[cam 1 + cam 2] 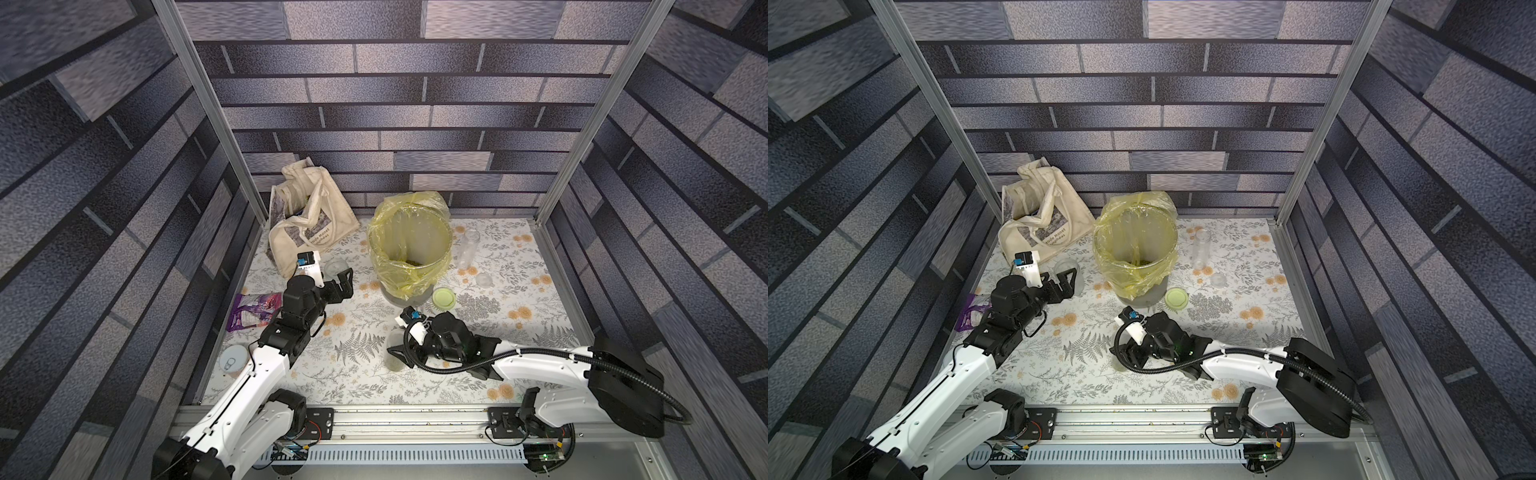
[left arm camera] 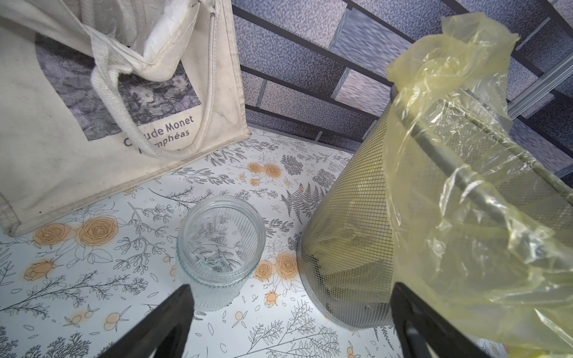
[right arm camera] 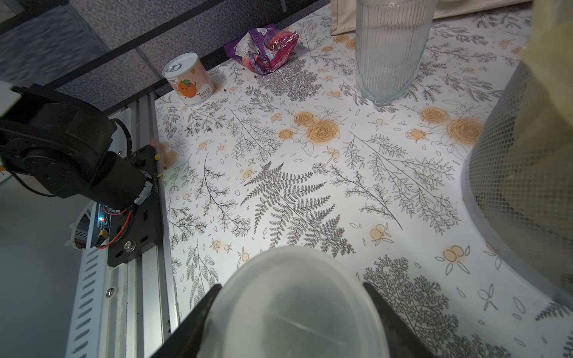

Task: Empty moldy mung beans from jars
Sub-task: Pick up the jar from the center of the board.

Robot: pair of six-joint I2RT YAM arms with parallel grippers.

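Clutter on my table [image 1: 357, 386]
Tote bag [image 1: 307, 216] beside the yellow-lined mesh bin [image 2: 347, 241] at the back; purple packet [image 1: 253, 311] and tin can [image 1: 233, 360] along my left edge.

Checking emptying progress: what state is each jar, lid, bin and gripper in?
Yellow-bagged grey mesh bin: mung beans at bottom.
Ribbed clear glass jar: upright, open, empty.
Short clear plastic jar: mung beans inside, clamped by right gripper.
Tall slim clear jar: empty.
Lime-green round lid: off, lying flat.
Left gripper: open.

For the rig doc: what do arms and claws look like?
Left arm and right arm: white shells, black joints. Left claw and right claw: black, triangular fingers, white camera mount with blue tag. Ribbed black hose along the right arm.
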